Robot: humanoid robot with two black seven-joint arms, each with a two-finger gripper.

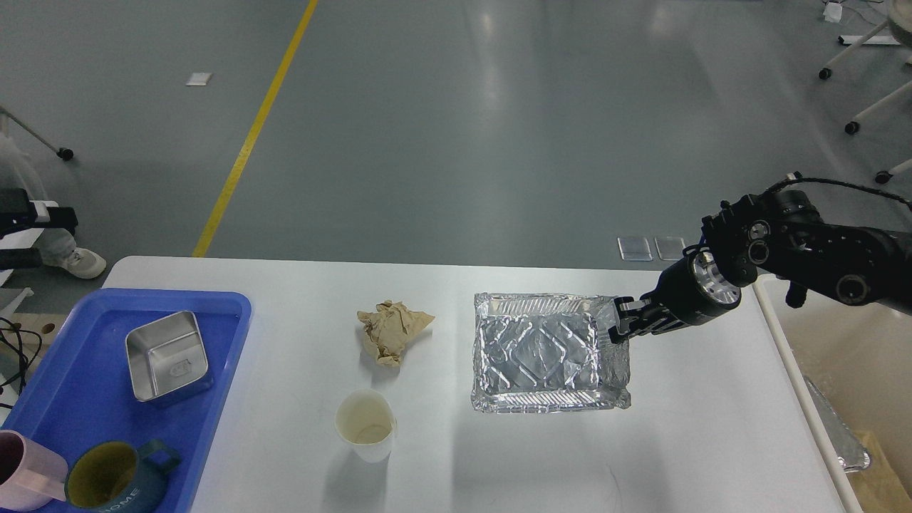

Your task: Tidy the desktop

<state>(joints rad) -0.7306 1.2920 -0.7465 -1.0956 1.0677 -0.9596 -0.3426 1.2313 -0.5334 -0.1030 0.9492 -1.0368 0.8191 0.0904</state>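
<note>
The right gripper [618,322] sits at the right-hand rim of the foil container [545,353], near its far right corner, with the arm reaching in from the right edge of the view. Its fingers pinch the crinkled foil wall there, closed on it. The left gripper is at the left edge of the view.

The container is held up directly to the gripper's left above the white tabletop [712,427], its long axis running roughly left to right, so the gripper meets one of its short sides. Behind the gripper, to its right and just off the tabletop's edge, stands the cream bin [784,335], the likely place for rubbish.

Further left of the gripper, past the container, lie a crumpled brown paper [392,330] and a white paper cup [366,425], both well apart from it; the blue tray [235,306] is farthest.
</note>
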